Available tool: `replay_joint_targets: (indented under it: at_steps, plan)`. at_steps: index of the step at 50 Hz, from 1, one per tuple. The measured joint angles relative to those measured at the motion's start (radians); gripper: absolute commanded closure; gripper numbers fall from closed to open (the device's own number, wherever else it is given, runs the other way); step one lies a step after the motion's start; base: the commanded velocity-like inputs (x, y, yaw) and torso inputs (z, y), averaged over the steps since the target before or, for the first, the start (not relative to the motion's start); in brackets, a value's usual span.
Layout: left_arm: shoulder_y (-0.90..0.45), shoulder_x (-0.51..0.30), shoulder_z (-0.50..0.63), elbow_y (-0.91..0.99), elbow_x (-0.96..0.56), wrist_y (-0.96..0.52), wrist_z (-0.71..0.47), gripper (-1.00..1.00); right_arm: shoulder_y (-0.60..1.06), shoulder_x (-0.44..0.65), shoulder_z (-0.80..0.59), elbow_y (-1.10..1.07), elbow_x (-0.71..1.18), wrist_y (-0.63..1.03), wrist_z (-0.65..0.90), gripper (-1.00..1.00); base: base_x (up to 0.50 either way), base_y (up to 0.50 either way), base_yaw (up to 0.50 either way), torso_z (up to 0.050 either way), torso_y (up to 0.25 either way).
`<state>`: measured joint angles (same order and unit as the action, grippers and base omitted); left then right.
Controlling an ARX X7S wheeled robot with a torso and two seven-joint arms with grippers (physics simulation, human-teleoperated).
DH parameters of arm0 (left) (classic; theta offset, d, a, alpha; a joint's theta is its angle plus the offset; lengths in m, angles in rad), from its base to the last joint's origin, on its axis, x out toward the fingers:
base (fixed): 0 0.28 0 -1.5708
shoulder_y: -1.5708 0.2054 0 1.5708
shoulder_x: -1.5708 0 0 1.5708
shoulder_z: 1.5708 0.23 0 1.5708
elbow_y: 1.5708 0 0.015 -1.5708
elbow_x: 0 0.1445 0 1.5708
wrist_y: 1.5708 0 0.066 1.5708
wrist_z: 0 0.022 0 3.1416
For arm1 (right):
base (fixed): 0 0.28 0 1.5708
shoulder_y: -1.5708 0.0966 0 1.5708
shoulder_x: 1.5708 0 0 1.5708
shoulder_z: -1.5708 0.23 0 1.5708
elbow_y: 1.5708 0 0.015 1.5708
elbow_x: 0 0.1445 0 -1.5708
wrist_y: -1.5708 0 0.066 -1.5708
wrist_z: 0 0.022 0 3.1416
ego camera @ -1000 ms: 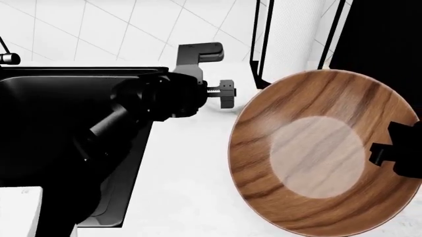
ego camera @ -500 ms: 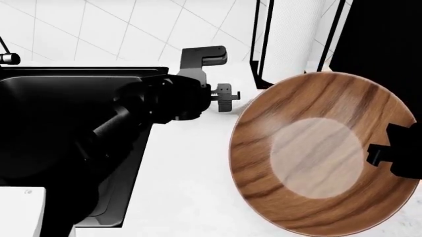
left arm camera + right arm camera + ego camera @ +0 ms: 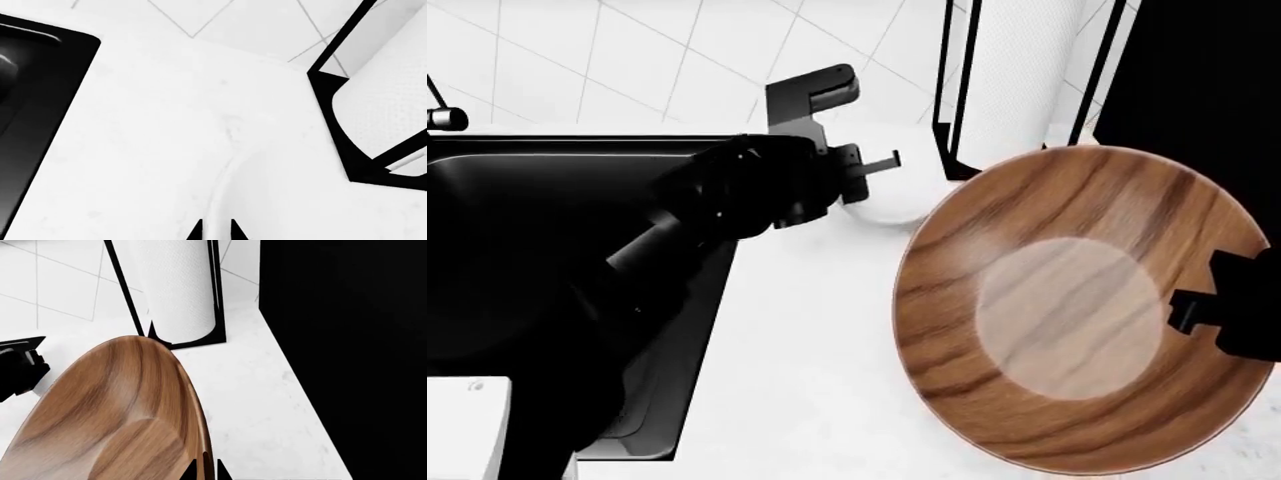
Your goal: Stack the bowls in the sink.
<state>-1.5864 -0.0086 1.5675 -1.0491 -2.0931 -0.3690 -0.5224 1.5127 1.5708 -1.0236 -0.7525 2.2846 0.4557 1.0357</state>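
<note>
Left gripper (image 3: 874,165) had swung toward twelve o'clock and closed around the small white bowl's (image 3: 888,205) rim on the counter, readying a lift. Right gripper (image 3: 1228,310) kept clamping the wooden bowl (image 3: 1068,310), tilted, aloft at three o'clock of the sink (image 3: 561,200).

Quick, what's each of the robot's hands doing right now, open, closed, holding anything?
Left gripper: around the white bowl's rim; closed or not cannot be told.
Right gripper: closed on the wooden bowl's rim, holding it tilted up.
</note>
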Motion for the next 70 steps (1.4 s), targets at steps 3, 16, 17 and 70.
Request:
replay_joint_targets:
  at_steps: [3, 16, 17, 70]
  plan:
    - [-0.008, -0.015, -0.005, 0.017, -0.009, 0.027, -0.017, 1.0, -0.003, 0.0, 0.0, -0.001, -0.001, -0.002, 0.0, 1.0, 0.0, 0.0, 0.0, 0.0, 0.0]
    - [-0.052, -0.118, -0.03, 0.158, -0.024, 0.121, -0.111, 1.0, -0.013, 0.0, 0.0, -0.004, -0.007, -0.016, 0.002, 1.0, 0.0, 0.0, 0.0, 0.0, 0.001]
    - [-0.057, -0.127, -0.033, 0.173, -0.023, 0.127, -0.12, 1.0, -0.014, 0.0, 0.0, -0.004, -0.007, -0.017, 0.002, 1.0, 0.0, 0.0, 0.0, 0.0, 0.0]
    - [-0.414, -0.843, -0.242, 1.204, 0.039, 0.135, -0.454, 1.0, 0.071, -0.072, 0.117, -0.028, -0.014, 0.092, 0.067, 1.0, 0.0, 0.0, 0.0, 0.0, 0.001]
